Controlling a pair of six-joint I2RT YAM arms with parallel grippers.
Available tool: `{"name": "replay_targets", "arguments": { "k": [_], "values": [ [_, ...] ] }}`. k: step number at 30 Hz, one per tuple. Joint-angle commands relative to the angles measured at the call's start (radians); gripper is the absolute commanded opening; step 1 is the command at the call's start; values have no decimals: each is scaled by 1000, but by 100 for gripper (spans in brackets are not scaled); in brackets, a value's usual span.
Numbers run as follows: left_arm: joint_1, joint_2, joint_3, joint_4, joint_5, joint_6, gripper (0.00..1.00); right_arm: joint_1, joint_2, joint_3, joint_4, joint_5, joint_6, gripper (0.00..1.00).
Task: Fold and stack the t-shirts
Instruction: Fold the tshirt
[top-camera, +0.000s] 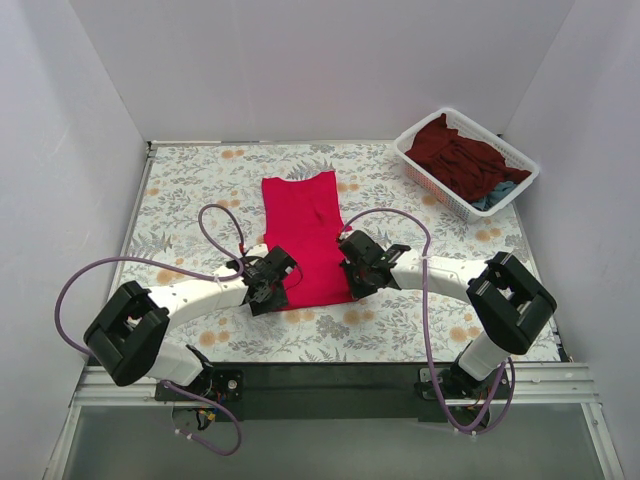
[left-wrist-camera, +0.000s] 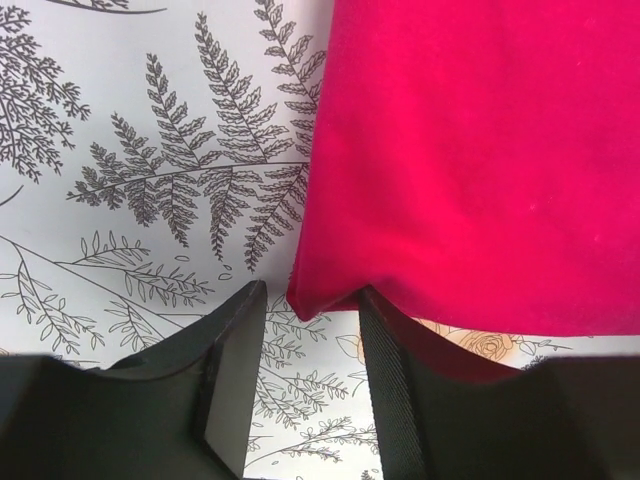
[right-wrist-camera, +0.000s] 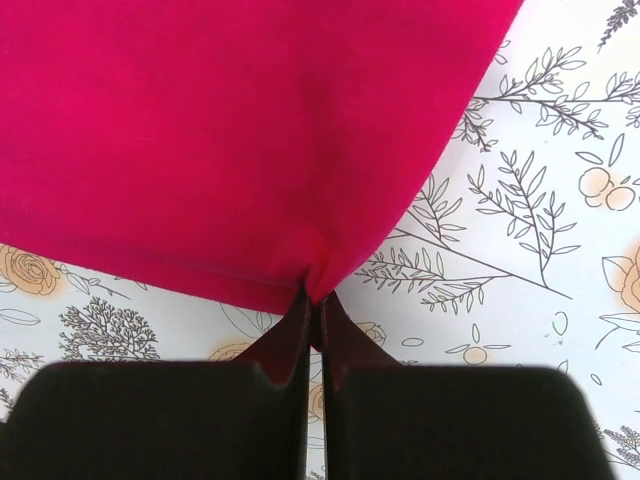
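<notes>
Hem-grasp step: red t-shirt lies flat at table ctr, right gripper clamps its near-right corner, left gripper sits agape astride the near-left corner; next move prob. req. closing left, then lifting both.

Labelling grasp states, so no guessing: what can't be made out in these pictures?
- Top external: the arms' own wrists hide the fingertips of the left gripper and right gripper.
- Wrist views: frame edges cut off most of the red t-shirt.
- Top external: in the basket, the maroon t-shirt buries the blue cloth; garment count unclear.
</notes>
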Motion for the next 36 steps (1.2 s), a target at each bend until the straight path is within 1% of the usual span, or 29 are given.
{"name": "replay_targets", "arguments": {
  "k": [1, 4, 5, 7, 8, 10, 12, 13, 14, 15, 16, 17, 18, 19, 21, 22, 24, 25, 27, 28, 29, 30, 31, 32, 33, 34, 36],
  "values": [
    [-13, 75, -69, 27, 33, -32, 38, 31, 84, -89, -134, -16, -4, 1],
    [-15, 82, -87, 33, 46, -36, 24, 33, 85, -89, -137, -14, -9, 1],
    [-15, 83, -92, 33, 47, -36, 13, 34, 87, -89, -142, -16, -12, 1],
    [-18, 83, -93, 28, 61, -33, 2, 37, 84, -87, -151, -14, -15, 1],
    [-23, 80, -92, 8, 62, -33, 0, 40, 82, -87, -168, -20, -21, 1],
    [-56, 63, -83, -30, 59, -47, 0, 50, 69, -89, -197, -36, -24, 1],
    [-98, 43, -55, -114, 72, -79, 0, 72, 35, -93, -260, -63, -23, 1],
    [-157, 31, -46, -143, 81, -99, 0, 83, 20, -98, -283, -77, -21, 1],
    [-193, 19, -32, -204, 101, -120, 0, 96, 1, -102, -306, -103, -19, 1],
    [-232, -12, -25, -232, 116, -151, 0, 120, -41, -122, -364, -140, -10, 1],
    [-318, -30, -20, -261, 131, -218, 0, 135, -69, -133, -386, -157, -6, 1],
    [-363, -47, -12, -289, 148, -260, 0, 149, -97, -148, -416, -201, 3, 1],
    [-409, -85, -8, -332, 194, -297, 0, 171, -161, -164, -441, -227, 17, 1],
    [-499, -104, -6, -347, 214, -371, 0, 181, -198, -185, -485, -255, 28, 1],
    [-579, -142, 15, -378, 257, -432, 0, 192, -297, -195, -524, -338, 37, 1],
    [-642, -145, 29, -393, 260, -461, 0, 192, -325, -176, -582, -350, 40, 1],
    [-675, -139, 89, -446, 260, -489, 0, 191, -379, -132, -643, -318, 37, 1],
    [-678, -141, 112, -461, 257, -484, 0, 185, -384, -69, -704, -297, 16, 1],
    [-672, -162, 153, -498, 221, -466, 0, 154, -360, 12, -766, -223, -12, 1],
    [-635, -174, 204, -509, 179, -457, 0, 142, -350, 84, -800, -192, -41, 1],
    [-610, -185, 225, -527, 164, -434, 0, 126, -343, 113, -806, -153, -56, 1],
    [-583, -211, 247, -533, 150, -389, 0, 87, -326, 138, -809, -149, -75, 1],
    [-516, -224, 280, -544, 135, -363, 0, 64, -318, 167, -809, -149, -96, 1],
    [-482, -248, 298, -548, 113, -336, 0, 32, -309, 215, -809, -140, -125, 1],
    [-445, -259, 310, -545, 107, -269, 0, 19, -288, 245, -814, -134, -140, 1],
    [-384, -267, 337, -542, 96, -245, 0, 7, -275, 272, -817, -129, -156, 1],
    [-333, -274, 356, -515, 84, -172, 0, -19, -237, 364, -826, -120, -185, 1]
  ]
}}
